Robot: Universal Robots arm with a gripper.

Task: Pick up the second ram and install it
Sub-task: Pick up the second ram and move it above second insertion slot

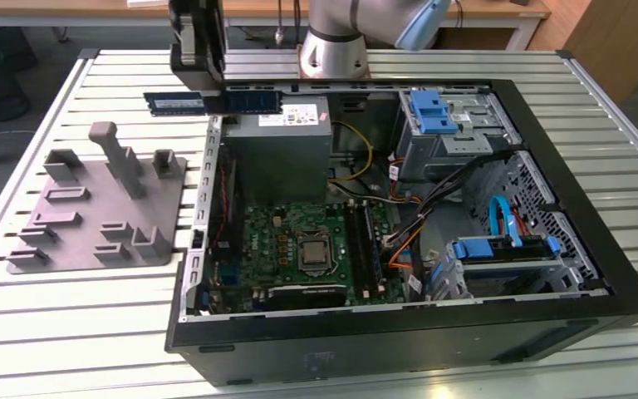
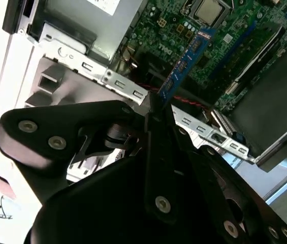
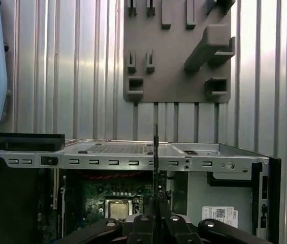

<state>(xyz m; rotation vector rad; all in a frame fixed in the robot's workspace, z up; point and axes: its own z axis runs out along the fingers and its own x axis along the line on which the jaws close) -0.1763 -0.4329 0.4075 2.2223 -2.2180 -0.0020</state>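
**Second ram held in the air at the case's corner**

The gripper [image 1: 215, 91] hangs over a far corner of the open computer case [image 1: 408, 349], on the exterior view's left. Its jaws are clamped on the middle of the second ram [image 1: 173, 103]. The strip hangs level and on edge, with both ends reaching out past the jaws, above the case rim and close to the grey power supply [image 1: 280, 137]. In the second wrist view the ram [image 2: 184, 61] juts out from the gripper [image 2: 156, 109], with the green motherboard [image 2: 224, 56] beyond it. The first wrist view shows it edge-on as a thin dark line [image 3: 156, 152]. The grey fixture [image 1: 86, 224] lies on the slatted table [image 1: 76, 316] beside the case, well apart from the ram.
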